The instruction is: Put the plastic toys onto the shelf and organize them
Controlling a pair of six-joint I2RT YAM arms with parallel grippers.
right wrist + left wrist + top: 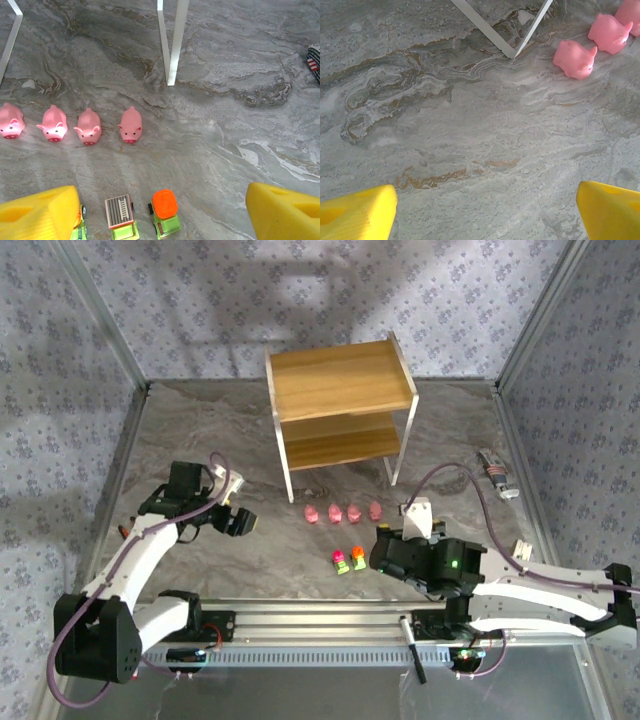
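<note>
Right gripper (160, 200) spread wide, holding nothing
Orange-topped car (165, 212) lies between its fingers; pink pigs (90, 126) lie beyond.

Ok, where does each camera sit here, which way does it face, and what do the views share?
Top external: above and behind the arm bases, looking down the table at the shelf, pink pigs and cars; left pincer and right pincer show.
Left wrist: on the left arm, facing down at the table; yellow fingertips in both bottom corners, pigs top right.
Right wrist: on the right arm, facing down toward shelf legs; its fingertips flank cars, four pigs beyond.
Shared: pigs and shelf legs, in all three.
</note>
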